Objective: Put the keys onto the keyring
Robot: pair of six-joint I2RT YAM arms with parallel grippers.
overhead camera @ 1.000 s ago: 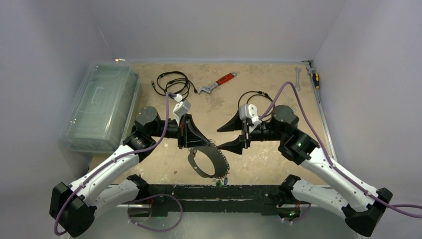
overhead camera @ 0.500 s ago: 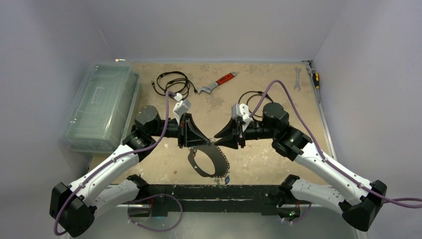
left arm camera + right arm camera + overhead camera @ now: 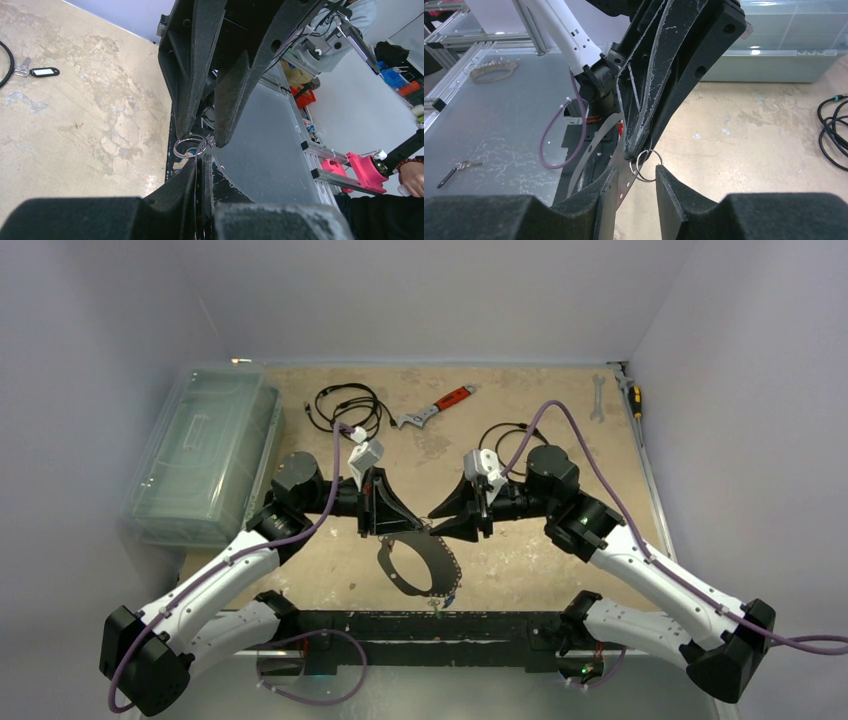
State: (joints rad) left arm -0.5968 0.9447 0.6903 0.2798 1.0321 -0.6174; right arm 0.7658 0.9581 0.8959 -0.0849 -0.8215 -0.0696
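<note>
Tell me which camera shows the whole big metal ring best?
The top external view: there the whole keyring shows as one full loop. The right wrist view shows only a strip of its band with holes. The left wrist view hardly shows it at all.

Keyring [image 3: 440, 558]: I see a large thin grey hoop with a bead-like edge. It hangs in the air over the counter [image 3: 520, 440], its twelve o'clock pinched in the closed left claw [image 3: 402, 531].

Keys [image 3: 446, 602]: small, with blue and green heads, hanging at the hoop's five o'clock.

Dark-tagged key [image 3: 42, 72]: lies flat on the counter.
</note>
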